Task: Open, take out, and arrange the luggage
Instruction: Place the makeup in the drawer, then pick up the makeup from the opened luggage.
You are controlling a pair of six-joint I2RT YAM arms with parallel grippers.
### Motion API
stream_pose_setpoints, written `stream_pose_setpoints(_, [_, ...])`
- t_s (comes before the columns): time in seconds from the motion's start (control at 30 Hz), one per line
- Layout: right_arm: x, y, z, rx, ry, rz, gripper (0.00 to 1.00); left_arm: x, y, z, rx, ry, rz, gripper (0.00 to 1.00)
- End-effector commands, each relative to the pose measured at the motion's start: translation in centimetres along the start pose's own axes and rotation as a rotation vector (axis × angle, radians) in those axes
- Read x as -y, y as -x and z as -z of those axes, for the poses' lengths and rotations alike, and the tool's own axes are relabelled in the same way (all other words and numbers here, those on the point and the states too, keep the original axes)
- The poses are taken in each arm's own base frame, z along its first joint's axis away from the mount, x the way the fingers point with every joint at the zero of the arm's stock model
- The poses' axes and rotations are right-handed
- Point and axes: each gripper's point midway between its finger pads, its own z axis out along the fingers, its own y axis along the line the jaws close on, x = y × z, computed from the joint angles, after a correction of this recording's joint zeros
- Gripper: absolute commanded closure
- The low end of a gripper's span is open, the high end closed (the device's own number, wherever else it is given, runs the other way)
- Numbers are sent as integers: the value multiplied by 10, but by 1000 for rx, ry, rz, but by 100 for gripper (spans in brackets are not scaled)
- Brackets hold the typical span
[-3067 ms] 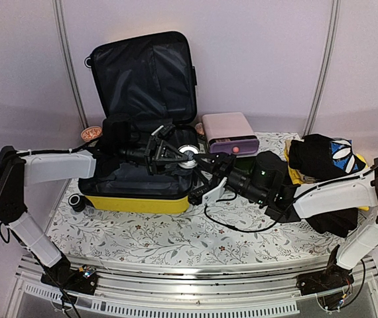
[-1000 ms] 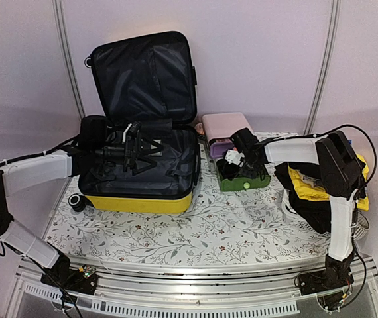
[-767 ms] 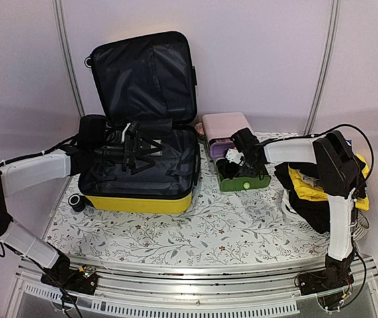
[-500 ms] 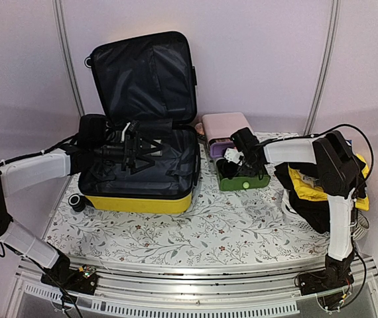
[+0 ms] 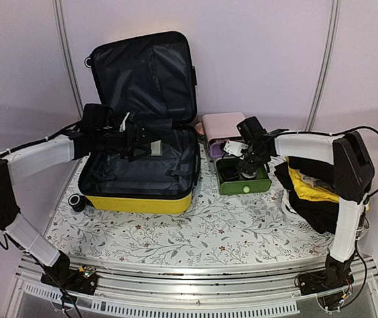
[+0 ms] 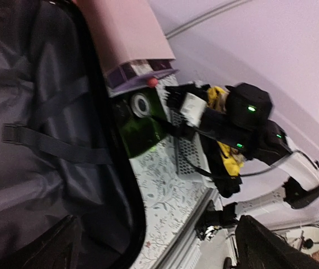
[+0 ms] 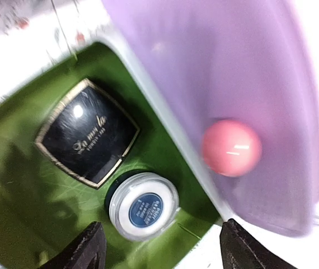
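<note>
The right gripper [image 7: 167,249], fingers spread around nothing, hangs over the green drawer tray [image 7: 8,179] holding a white jar [image 7: 144,205] and a black compact [image 7: 87,139], while the left gripper [image 6: 159,246], wider open and empty, hovers inside the yellow luggage [image 5: 139,202], lying open at the left rear of the table [image 5: 176,238]. The take-out-and-arrange step appears in hand; next, the left arm likely must search the dark interior for anything left to lift. The right wrist view most clearly reveals the tray's contents and a pink knob [image 7: 231,147]; the overhead view alone shows both arms and the luggage whole.
</note>
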Motion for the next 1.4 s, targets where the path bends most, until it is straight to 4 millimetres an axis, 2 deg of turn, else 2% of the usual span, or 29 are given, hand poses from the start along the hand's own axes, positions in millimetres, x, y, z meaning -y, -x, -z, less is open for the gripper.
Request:
stream_pose_setpoints(0.0, [4,18,38,108,53,-33,26,-68,25,11,78,264,-37,2])
stream_pose_setpoints(0.17, [9,52,79,300,135,-94,26,-135,55,13,143,556,-116,2])
stream_pose_setpoints(0.27, [4,77,114,463,233,-152,26,-170,70,-2,113,668,-131,2])
stream_pose_setpoints(0.33, [2,90,136,552,288,-196,24,-185,78,-11,100,706,-131,2])
stream_pose_setpoints(0.43, [-4,99,165,662,348,-239,23,-205,88,-29,111,766,-177,2])
stream_pose_setpoints(0.57, [-3,103,207,818,372,-275,20,-216,105,-46,119,837,-243,2])
stream_pose_setpoints(0.6, [-2,104,217,858,377,-283,17,-216,113,-51,132,846,-261,2])
stream_pose_setpoints(0.73, [-2,103,252,975,402,-295,3,-231,123,-70,142,886,-295,2])
stream_pose_setpoints(0.97, [-3,95,267,1024,399,-343,1,-267,125,-92,114,949,-277,4])
stream_pose_setpoints(1.23, [-3,94,270,1057,389,-351,1,-287,126,-101,126,969,-249,13])
stream_pose_setpoints(1.37, [-3,94,268,1055,390,-355,1,-289,127,-105,125,936,-257,30])
